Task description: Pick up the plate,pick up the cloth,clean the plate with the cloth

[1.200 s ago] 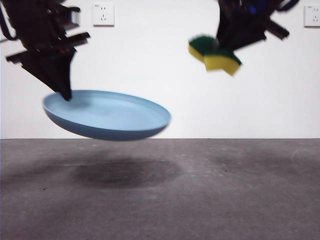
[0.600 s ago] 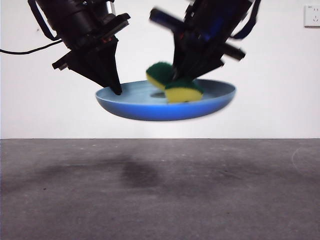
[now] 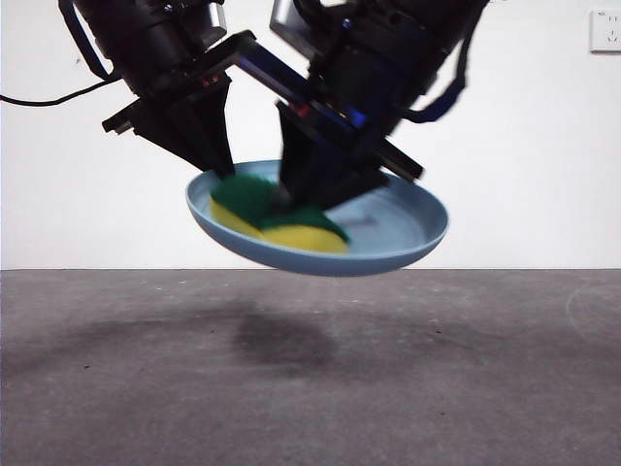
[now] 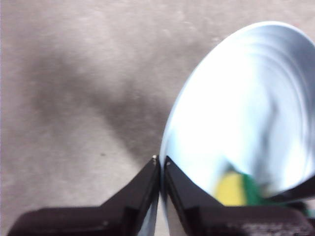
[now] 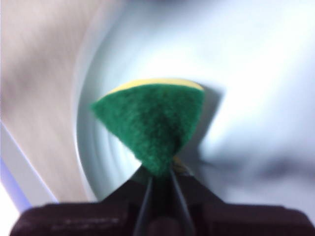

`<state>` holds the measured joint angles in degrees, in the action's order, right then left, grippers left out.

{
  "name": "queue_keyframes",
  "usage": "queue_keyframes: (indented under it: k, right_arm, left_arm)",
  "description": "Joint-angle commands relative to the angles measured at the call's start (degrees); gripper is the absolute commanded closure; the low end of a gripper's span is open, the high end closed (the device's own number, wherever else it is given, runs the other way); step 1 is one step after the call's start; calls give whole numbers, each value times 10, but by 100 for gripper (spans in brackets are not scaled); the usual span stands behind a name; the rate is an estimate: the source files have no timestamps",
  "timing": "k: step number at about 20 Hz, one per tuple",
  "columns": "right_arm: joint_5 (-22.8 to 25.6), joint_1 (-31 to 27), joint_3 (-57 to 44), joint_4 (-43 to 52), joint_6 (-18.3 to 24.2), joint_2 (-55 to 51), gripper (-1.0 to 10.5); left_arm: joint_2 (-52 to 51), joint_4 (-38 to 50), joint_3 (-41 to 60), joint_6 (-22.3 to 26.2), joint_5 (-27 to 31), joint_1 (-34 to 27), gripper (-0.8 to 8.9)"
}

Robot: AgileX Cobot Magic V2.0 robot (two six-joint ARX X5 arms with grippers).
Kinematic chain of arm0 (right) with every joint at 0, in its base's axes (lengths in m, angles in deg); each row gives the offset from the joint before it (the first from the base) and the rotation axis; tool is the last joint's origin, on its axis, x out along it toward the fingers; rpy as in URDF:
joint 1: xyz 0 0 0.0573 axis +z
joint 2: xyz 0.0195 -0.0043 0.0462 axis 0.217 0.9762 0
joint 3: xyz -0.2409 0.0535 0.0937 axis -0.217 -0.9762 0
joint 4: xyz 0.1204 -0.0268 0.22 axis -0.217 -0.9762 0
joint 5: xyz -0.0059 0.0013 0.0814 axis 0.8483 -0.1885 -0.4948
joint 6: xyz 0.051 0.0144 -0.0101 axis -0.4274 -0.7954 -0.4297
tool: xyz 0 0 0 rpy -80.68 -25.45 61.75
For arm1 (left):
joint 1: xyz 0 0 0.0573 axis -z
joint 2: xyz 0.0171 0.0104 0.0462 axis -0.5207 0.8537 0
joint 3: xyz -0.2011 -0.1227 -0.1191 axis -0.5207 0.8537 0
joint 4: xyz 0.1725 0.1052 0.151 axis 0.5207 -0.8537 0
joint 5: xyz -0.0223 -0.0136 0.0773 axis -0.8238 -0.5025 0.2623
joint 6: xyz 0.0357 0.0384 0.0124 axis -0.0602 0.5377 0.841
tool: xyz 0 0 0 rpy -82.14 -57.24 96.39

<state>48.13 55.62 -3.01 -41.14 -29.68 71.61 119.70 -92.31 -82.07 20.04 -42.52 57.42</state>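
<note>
Plate [image 3: 388, 228] is hanging in the air above the grey surface [image 3: 310, 388], tilted so you are seeing into its bowl from the front. Your left gripper [image 3: 225, 173] is pinching the rim at the plate's left edge in the front view; in the left wrist view its jaws [image 4: 161, 164] are sitting nearly together with only the thin rim [image 4: 170, 132] between them.

Cloth [image 3: 277, 221] is lying inside the plate, on its left half in the front view, green face up and yellow foam below, pressing against the plate's floor. Your right gripper [image 3: 291, 199] is coming down from above and clenching the cloth; in the right wrist view the jaws are squeezing the narrow end of the green pad [image 5: 152, 125], with a yellow edge showing beyond it and the plate's pale inner surface [image 5: 256, 73] all around.

Both arms are crossing close together over the plate, the right one blurred. Shadow [image 3: 281, 340] is lying on the surface beneath the plate. Wall socket [image 3: 604, 31] is showing at the upper right of the front view.
</note>
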Motion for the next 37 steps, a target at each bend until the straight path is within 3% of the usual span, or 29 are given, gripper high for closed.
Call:
queue_keyframes:
  k: [1, 6, 11, 13, 18, 22, 24, 27, 29, 34, 37]
  right_arm:
    - [79, -2, -4, -59, 14, 7, 959]
    - [317, -3, -4, -43, 14, 5, 959]
    - [330, -3, -4, 64, 13, 5, 959]
    - [296, -3, -4, 99, 13, 5, 959]
    - [116, -3, -4, 138, -26, 5, 959]
    - [-9, 10, -4, 122, -27, 6, 959]
    - [-33, 18, -4, 89, -27, 6, 959]
    - [-30, 27, -4, -6, -4, 6, 959]
    - [17, 28, -4, -70, 7, 6, 959]
    - [278, 23, -4, -110, 7, 5, 959]
    - [350, 21, -4, -75, 7, 5, 958]
  left_arm:
    - [0, 4, 2, -6, 0, 0, 820]
    - [0, -30, 2, -3, -9, 2, 820]
    - [0, -50, 2, 4, -42, 3, 820]
    - [0, -49, 2, 5, -55, 3, 820]
    - [0, -38, 2, 5, -65, 3, 820]
    - [0, -28, 2, 4, -64, 3, 820]
    - [0, -26, 2, 4, -64, 3, 820]
    - [0, -30, 2, 4, -63, 3, 820]
    - [0, -37, 2, 4, -63, 3, 820]
    - [0, -74, 2, 13, -64, 3, 820]
    - [0, -93, 2, 17, -65, 3, 820]
